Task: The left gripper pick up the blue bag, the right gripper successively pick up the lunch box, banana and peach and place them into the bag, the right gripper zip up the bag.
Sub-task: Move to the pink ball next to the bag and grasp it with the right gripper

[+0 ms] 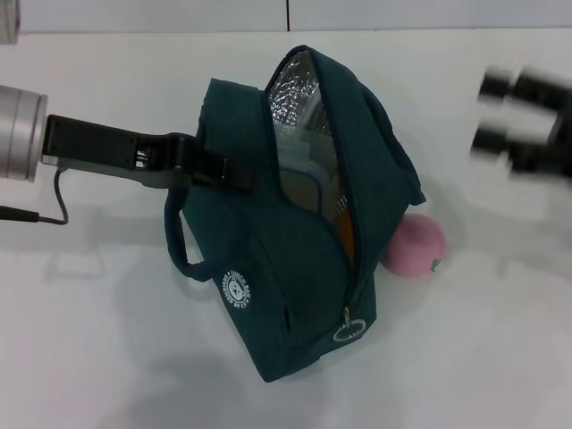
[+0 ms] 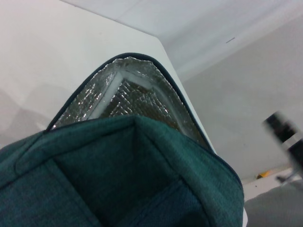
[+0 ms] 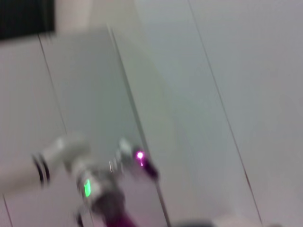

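Note:
The blue bag [image 1: 277, 268] stands on the white table with its zipper open and its silver foil lining [image 1: 290, 89] showing. My left gripper [image 1: 223, 170] is shut on the bag's left side near a handle and holds it up. The lunch box [image 1: 304, 170] sits inside the bag, its clear wall and blue rim partly visible. A yellow sliver of the banana [image 1: 348, 237] shows in the opening below it. The peach [image 1: 414, 246] lies on the table, touching the bag's right side. My right gripper [image 1: 523, 121] is blurred, up to the right of the bag. The left wrist view shows the bag's fabric [image 2: 123, 179] and lining [image 2: 128, 97].
The zipper's metal pull [image 1: 347, 331] hangs at the near end of the opening. The white table [image 1: 89, 340] stretches around the bag. The right wrist view shows only blurred walls and a robot part [image 3: 90, 175].

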